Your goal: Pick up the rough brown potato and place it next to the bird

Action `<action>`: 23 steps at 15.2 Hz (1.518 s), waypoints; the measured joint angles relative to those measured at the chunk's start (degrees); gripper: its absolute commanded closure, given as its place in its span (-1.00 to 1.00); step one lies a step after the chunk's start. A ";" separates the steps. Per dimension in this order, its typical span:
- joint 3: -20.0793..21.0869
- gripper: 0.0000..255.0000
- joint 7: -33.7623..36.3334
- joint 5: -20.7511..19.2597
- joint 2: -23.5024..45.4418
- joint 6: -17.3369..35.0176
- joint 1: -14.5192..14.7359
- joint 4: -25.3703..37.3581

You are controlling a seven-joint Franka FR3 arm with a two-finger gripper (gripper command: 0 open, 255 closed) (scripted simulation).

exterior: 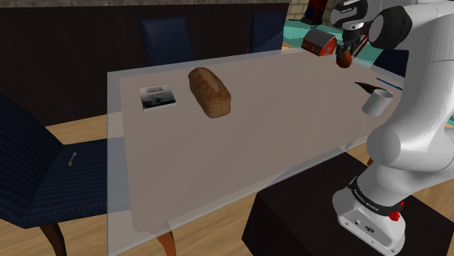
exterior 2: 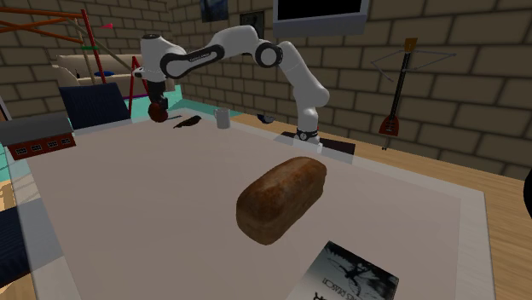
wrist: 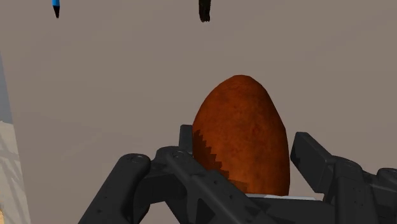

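A white robot arm reaches over the far end of a pale grey desk [exterior: 276, 138]. Its black hand [exterior: 346, 52] points downward and is clenched around a rough reddish-brown potato [exterior: 344, 61]. In the wrist view the two black fingers [wrist: 146, 184] press against the potato from either side, and its rounded end sticks out beyond them. The potato appears to be lifted off the desk top, above the far edge.

In the second exterior view a small dark bird [exterior 2: 187, 123] lies on the desk just to the right of the held potato, and near it. A plain grey cup [exterior 2: 222, 118] stands upright just right of the bird in that view. A thin blue pen [wrist: 56, 7] lies on the desk a little apart from the bird.

A brown loaf of bread [exterior 2: 281, 199] lies near the middle of the desk, well apart from the hand. A small booklet with a black-and-white cover [exterior: 157, 97] lies flat just to the loaf's left in the shoulder view. A red toy barn [exterior: 319, 41] sits at the desk's far edge, near the hand. A dark blue chair [exterior: 44, 167] stands at the left side in the shoulder view.
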 measured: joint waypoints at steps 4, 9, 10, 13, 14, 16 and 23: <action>-0.02 1.00 0.66 -0.19 0.28 2.93 0.07 -2.71; -0.02 1.00 1.45 -0.35 1.18 6.17 0.11 -5.15; 0.01 1.00 1.51 -0.32 1.66 6.53 0.05 -5.04; -0.02 1.00 2.13 -0.53 1.76 8.64 0.24 -7.13; 0.00 1.00 2.19 -0.51 2.25 9.15 0.15 -7.16; 0.01 1.00 2.53 -0.57 2.75 10.50 0.19 -7.63; 0.07 1.00 2.66 -0.56 3.09 11.08 0.19 -7.34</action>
